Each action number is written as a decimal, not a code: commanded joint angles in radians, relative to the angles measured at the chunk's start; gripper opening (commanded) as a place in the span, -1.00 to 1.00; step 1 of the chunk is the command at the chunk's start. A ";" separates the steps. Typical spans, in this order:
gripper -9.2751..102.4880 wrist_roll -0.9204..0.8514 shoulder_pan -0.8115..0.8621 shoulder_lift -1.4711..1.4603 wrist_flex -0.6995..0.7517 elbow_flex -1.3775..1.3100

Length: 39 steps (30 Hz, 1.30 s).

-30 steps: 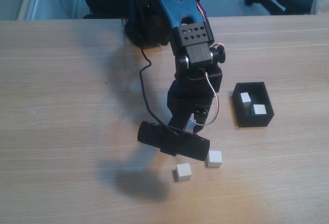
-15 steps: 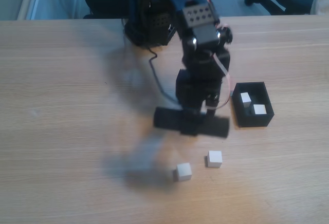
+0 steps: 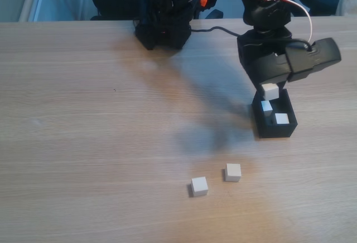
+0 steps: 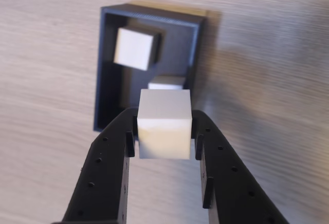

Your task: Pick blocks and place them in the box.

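In the wrist view my gripper [image 4: 164,134] is shut on a white block [image 4: 164,124], held just above the near end of the black box [image 4: 149,16]. Two more blocks lie inside the box: one at the far end [image 4: 133,48], one partly hidden behind the held block [image 4: 166,84]. In the fixed view the gripper [image 3: 270,90] hangs over the box's [image 3: 289,127] back edge with the held block [image 3: 270,91] showing below it. Inside are two blocks [image 3: 266,107] [image 3: 281,118]. Two loose blocks [image 3: 199,185] [image 3: 233,171] rest on the table in front.
The arm's base [image 3: 163,25] stands at the back of the wooden table [image 3: 83,115]. A black camera housing [image 3: 312,59] sticks out to the right of the wrist. Chair legs and floor show beyond the table's far edge.
The arm swung from above the loose blocks at the front to the right and back, and now hangs over the box with a block in its grip.
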 commanded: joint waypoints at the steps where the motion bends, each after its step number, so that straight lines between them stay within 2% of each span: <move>1: -0.76 -0.006 -0.021 0.020 -0.023 -0.055; 11: -0.49 -0.009 -0.002 0.000 -0.003 -0.069; 17: -0.56 -0.009 0.075 0.002 0.043 -0.067; 22: -0.64 -0.003 0.230 0.009 0.069 -0.031; 26: -0.61 -0.011 0.330 0.009 0.040 0.032; 31: -0.54 -0.025 0.357 -0.049 0.026 0.041; 39: -0.50 -0.005 0.344 -0.224 -0.018 -0.104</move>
